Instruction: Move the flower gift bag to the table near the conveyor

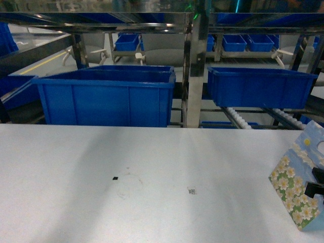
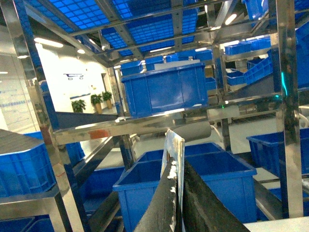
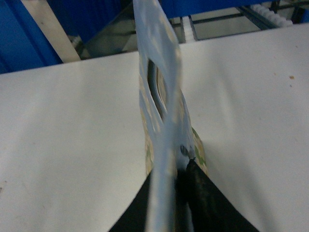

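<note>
Upright, the daisy-printed, blue-topped flower gift bag [image 1: 298, 190] stands gripped by the right pincer [image 3: 181, 169].

both claws are black: the right claw [image 3: 181, 193] has matte tapering fingers, the left claw [image 2: 176, 203] long flat ones.

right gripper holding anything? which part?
Yes: right gripper is shut on the flower gift bag, pinching its thin upper edge below the handle cutout.
</note>
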### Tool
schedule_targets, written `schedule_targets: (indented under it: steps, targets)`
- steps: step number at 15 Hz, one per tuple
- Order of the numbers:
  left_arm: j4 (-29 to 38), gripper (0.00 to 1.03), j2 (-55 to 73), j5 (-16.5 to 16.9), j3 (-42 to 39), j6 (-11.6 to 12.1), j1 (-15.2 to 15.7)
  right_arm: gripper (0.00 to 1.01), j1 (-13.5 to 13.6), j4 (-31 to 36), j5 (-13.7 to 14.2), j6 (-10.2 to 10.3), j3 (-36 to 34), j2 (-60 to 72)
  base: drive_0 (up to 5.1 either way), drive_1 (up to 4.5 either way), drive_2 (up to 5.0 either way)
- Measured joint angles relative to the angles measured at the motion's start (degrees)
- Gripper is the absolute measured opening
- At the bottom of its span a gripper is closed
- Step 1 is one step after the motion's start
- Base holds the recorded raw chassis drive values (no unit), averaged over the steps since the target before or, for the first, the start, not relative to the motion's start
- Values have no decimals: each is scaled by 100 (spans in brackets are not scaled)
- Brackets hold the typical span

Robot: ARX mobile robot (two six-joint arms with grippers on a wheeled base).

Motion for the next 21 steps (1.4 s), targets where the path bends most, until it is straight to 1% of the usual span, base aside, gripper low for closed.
schedule_targets:
  steps: [1, 2, 3, 4, 5, 6, 8, 9, 10, 11, 13, 16, 18, 19, 20, 21]
  targets:
    - [0, 2, 0, 0, 0, 0, 0, 16, 0, -13, 13, 2, -15, -4, 0, 0, 0]
    - [0, 2, 0, 0, 0, -2, 0, 35, 4, -92, 146, -59, -181, -125, 0, 0, 0]
    - [0, 2, 0, -2, 0, 0, 0, 38, 4, -105, 170, -66, -210, -168, 0, 0, 0]
    - [2, 2, 0, -2, 0, -2, 0, 51, 42, -109, 299, -164, -293, -380, 0, 0, 0]
    - [2, 2, 0, -2, 0, -2, 0, 64, 83, -90, 369, -221, -354, -629, 0, 0, 0]
    - [2, 2, 0, 0, 0, -2, 0, 75, 127, -74, 459, -317, -411, -822, 0, 0, 0]
    - [0, 2, 0, -2, 0, 0, 0, 100, 273, -79, 638, -518, -708, -1241, 0, 0, 0]
    - [4, 2, 0, -2, 0, -2, 0, 97, 348, -81, 828, -699, -916, -1504, 0, 0, 0]
    - [2, 2, 0, -2, 0, -2, 0, 98, 380, -74, 1008, -935, -1128, -1727, 0, 0, 0]
    - [2, 2, 0, -2, 0, -2, 0, 98, 374, -81, 1172, -1126, -1360, -1919, 0, 0, 0]
    - [2, 2, 0, -2, 0, -2, 0, 98, 372, -116, 1530, -1381, -1770, -2494, 0, 0, 0]
    - [2, 2, 0, 0, 0, -2, 0, 98, 413, -87, 1823, -1497, -2387, -3908, 0, 0, 0]
    - [2, 2, 0, 0, 0, -2, 0, 98, 562, -199, 2085, -1502, -2686, -5169, 0, 0, 0]
    - [-2, 2, 0, 0, 0, -2, 0, 98, 640, -748, 2173, -1495, -2712, -5989, 0, 0, 0]
    - [4, 2, 0, -2, 0, -2, 0, 98, 726, -1460, 2247, -1478, -2728, -6826, 0, 0, 0]
    - [0, 2, 0, -2, 0, -2, 0, 98, 881, -2221, 2350, -1471, -2736, -7705, 0, 0, 0]
